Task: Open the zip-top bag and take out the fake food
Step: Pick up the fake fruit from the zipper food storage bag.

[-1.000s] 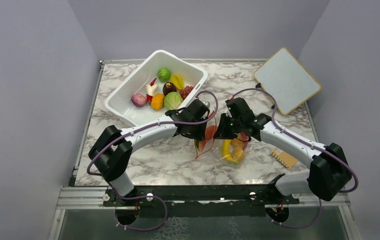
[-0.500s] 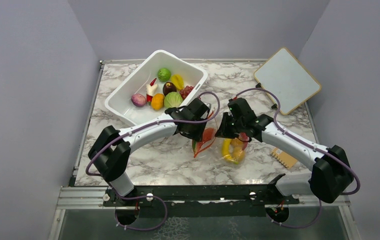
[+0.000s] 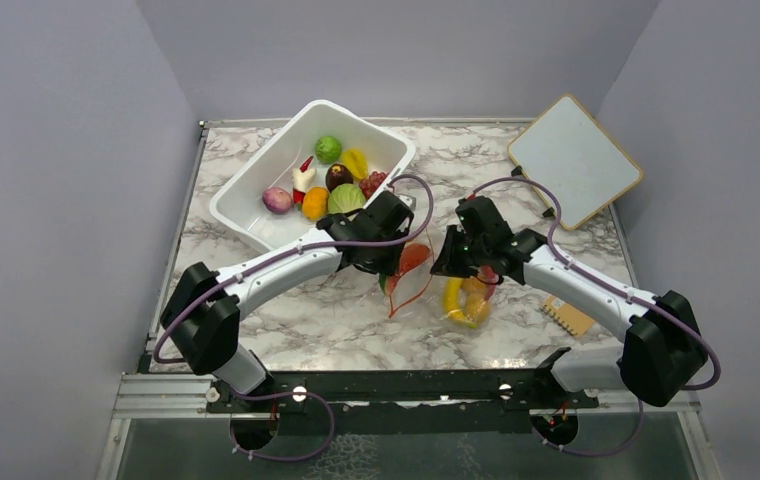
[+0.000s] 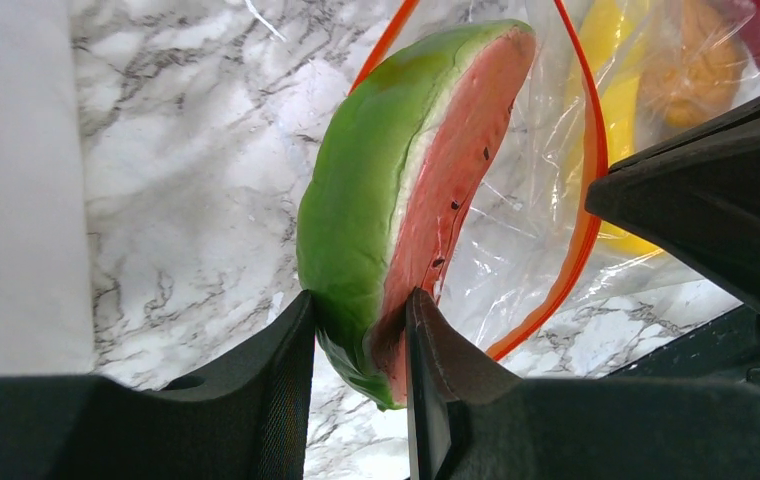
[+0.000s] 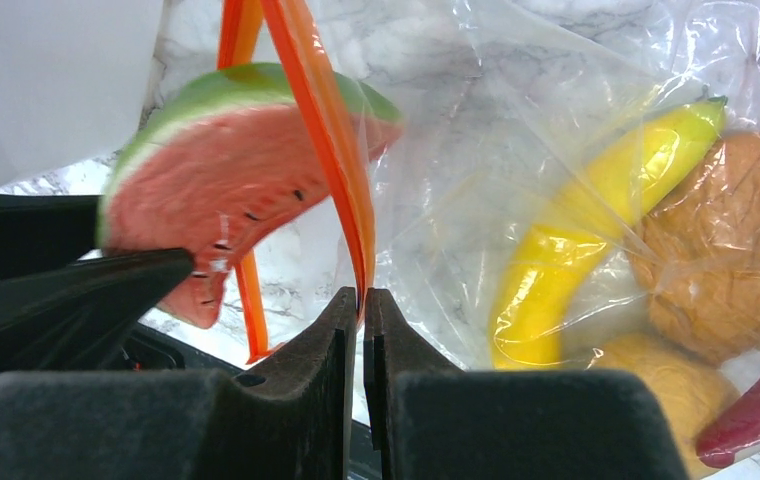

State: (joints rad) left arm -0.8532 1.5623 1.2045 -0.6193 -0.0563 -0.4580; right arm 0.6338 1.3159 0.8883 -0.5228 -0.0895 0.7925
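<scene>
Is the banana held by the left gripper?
No, the left gripper holds the watermelon slice; the banana lies inside the zip-top bag.

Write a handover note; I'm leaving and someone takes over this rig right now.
Left end effector: shut on the watermelon slice, held in the open mouth of the zip-top bag.
Right end effector: shut on the bag's orange zip strip.
In the bag: banana, orange fruits, red piece.
Done: bag opened, slice gripped.
To do: draw the slice clear, then take out the rest.

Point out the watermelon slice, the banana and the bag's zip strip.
watermelon slice point(image 4: 451, 160), left wrist view, on its pink flesh.
banana point(image 5: 596, 205), right wrist view, middle of its yellow body.
zip strip point(image 5: 321, 130), right wrist view, midway along the orange band.
</scene>
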